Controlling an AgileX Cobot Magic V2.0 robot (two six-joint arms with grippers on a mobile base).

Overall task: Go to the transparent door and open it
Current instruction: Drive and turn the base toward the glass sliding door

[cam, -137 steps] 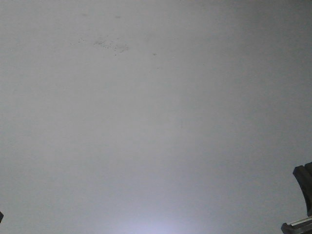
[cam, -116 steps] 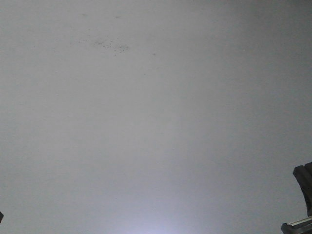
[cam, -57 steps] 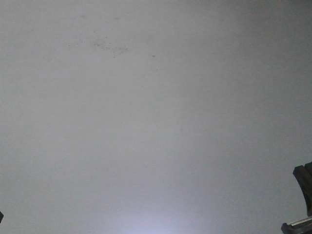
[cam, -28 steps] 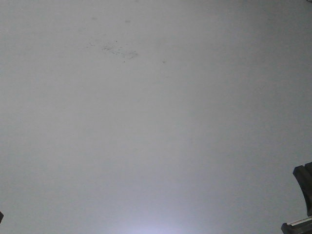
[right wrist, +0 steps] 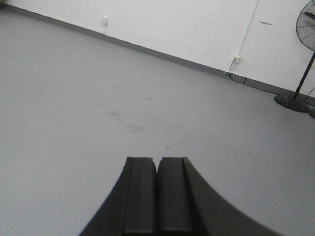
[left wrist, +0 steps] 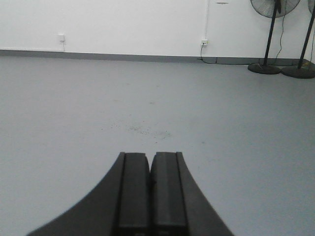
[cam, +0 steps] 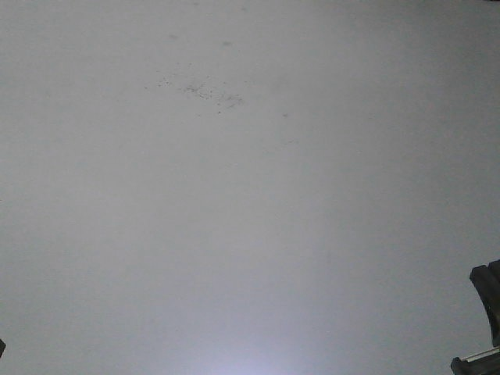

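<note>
Floor (cam: 250, 234), matte grey, speckled, filled my front view; wrist views added white wall (left wrist: 123, 24), round fans (left wrist: 275, 6). My left pincer (left wrist: 149, 164) and right pincer (right wrist: 158, 167) were closed, empty.

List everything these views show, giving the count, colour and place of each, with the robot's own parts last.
floor: one, grey, fills the front view and the lower part of both wrist views
specks: one patch, dark, on the floor ahead
wall: one, white, at the far end
skirting: one strip, grey, at the foot of the wall
sockets: two, white, low on the wall
fans: two, black, by the wall at far right; one head shows only in part
door: none in any view
left gripper: one, black, shut on nothing, over the floor
right gripper: one, black, shut on nothing, over the floor
arm part: one, dark, at the front view's bottom right edge
</note>
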